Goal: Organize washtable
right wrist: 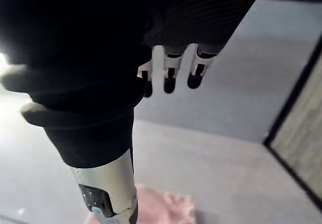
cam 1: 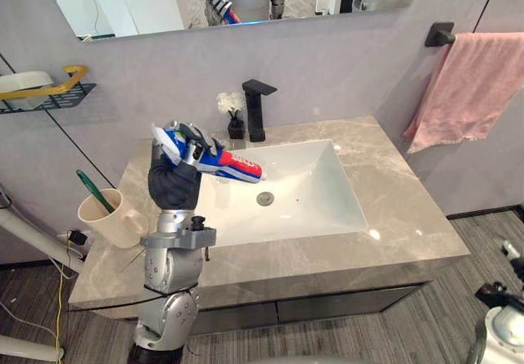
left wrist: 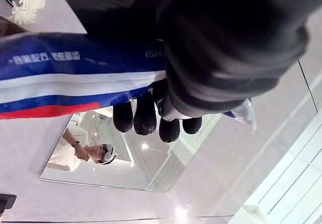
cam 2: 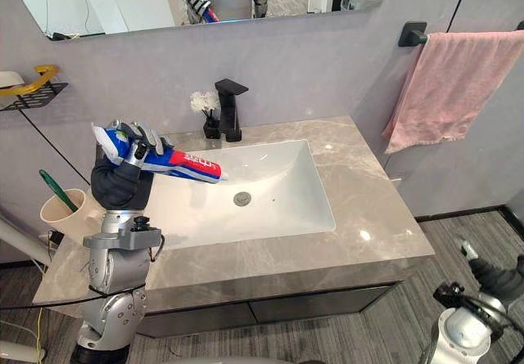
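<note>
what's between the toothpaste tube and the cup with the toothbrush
Nothing visible does. The left hand holds the toothpaste tube over the left edge of the sink; the cup stands to its left, mouth open, with one green toothbrush leaning inside.

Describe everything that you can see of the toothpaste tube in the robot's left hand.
The toothpaste tube is a soft-looking plastic tube with blue, white and red bands and small print. Its flat crimped end is up at the robot's left; its red end slopes down to the right, over the white sink. It hangs in the air and touches nothing but the left hand, whose fingers are curled round its upper half. Whether a cap is on, I cannot tell.
</note>
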{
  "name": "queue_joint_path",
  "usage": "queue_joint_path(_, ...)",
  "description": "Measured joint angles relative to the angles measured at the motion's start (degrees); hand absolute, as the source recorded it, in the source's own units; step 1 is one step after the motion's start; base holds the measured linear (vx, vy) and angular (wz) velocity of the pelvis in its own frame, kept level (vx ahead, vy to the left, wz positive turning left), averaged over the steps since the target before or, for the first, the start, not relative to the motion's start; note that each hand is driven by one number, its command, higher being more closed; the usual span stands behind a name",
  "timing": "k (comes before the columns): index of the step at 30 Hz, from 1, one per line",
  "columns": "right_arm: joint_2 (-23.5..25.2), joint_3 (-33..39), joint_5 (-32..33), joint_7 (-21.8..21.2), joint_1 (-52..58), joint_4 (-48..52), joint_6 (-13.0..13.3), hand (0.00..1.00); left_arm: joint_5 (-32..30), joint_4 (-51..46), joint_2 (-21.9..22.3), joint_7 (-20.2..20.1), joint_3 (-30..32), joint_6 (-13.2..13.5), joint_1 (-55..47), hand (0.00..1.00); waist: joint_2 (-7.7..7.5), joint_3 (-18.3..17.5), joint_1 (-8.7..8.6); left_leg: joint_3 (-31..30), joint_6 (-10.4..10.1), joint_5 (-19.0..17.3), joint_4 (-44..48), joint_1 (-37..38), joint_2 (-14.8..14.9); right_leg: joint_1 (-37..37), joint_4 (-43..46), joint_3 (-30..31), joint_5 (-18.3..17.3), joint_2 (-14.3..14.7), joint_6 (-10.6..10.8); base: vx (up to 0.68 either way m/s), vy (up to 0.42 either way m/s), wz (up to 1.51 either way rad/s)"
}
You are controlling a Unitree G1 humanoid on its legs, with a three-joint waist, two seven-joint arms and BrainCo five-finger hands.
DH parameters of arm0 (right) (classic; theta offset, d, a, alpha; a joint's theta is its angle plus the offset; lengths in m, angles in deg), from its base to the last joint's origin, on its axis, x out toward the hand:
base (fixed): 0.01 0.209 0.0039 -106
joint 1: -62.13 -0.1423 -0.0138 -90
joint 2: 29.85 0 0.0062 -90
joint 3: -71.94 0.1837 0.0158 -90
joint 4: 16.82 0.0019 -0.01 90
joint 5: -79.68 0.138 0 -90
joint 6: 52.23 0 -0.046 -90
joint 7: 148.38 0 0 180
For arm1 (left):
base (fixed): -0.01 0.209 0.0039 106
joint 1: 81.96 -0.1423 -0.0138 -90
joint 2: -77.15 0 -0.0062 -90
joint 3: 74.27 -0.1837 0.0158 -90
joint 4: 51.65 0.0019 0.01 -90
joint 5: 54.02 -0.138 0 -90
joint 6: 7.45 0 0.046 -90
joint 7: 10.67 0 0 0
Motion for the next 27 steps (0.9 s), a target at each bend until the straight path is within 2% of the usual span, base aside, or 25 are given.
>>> queue_joint_path(3,3.0,-0.6,2.7,-0.3,2.2,-7.2,-0.1,0.0,-2.0,1.6,0.3,1.6,0.0,0.0,0.5,1.0,-0.08,-0.1,-0.18,0.1,0.0,0.0,0.1,-0.1,0.0,-0.1,0.0,0.1,0.1,0.0,0.0,-0.02,-0.007,0.0)
queue_joint_path(7,5.7,-0.6,5.5,-3.5,5.7,-15.7,-1.2,0.0,-4.2,1.6,0.3,2.6,0.9,0.0,1.4,1.0,-0.08,-0.2,-0.14,0.1,0.0,-0.2,0.6,-0.5,0.0,-0.3,0.1,0.1,0.1,0.0,0.0,-0.02,-0.004,0.0)
queue_joint_path(15,5.7,-3.3,11.0,-11.1,6.8,-28.0,-1.6,0.0,-10.1,1.6,0.1,3.8,6.0,0.0,6.1,1.0,-0.09,-0.2,0.0,0.0,0.0,-0.2,0.8,-0.5,0.1,-0.1,0.2,0.0,0.1,0.0,0.0,0.0,0.0,0.0)
queue_joint_path(18,5.2,-7.7,11.1,-14.6,7.1,-32.4,-1.8,0.0,-13.7,1.6,-1.9,4.8,8.9,0.0,6.8,1.0,-0.06,-0.2,0.34,-0.1,0.0,-0.2,0.8,-0.5,0.1,0.0,0.2,-0.1,0.1,0.0,0.0,0.0,0.0,0.0)
queue_joint_path(20,5.1,-9.9,11.1,-17.2,7.2,-34.6,-1.9,0.0,-15.7,1.7,-4.1,5.0,12.0,0.0,7.6,1.0,-0.06,-0.2,1.26,-0.2,0.0,-0.2,0.9,-0.6,0.0,0.1,0.2,-0.2,0.1,-0.1,0.0,-0.01,-0.003,0.02)
queue_joint_path(27,3.9,-11.8,11.0,-20.4,7.9,-37.5,-2.0,0.0,-18.3,3.6,-8.4,7.7,22.0,0.0,7.7,1.0,-0.16,-0.3,1.72,-1.6,0.0,-0.2,0.9,-0.6,-0.2,0.8,0.1,-1.6,0.0,-0.3,-0.1,-0.02,-0.008,0.1)
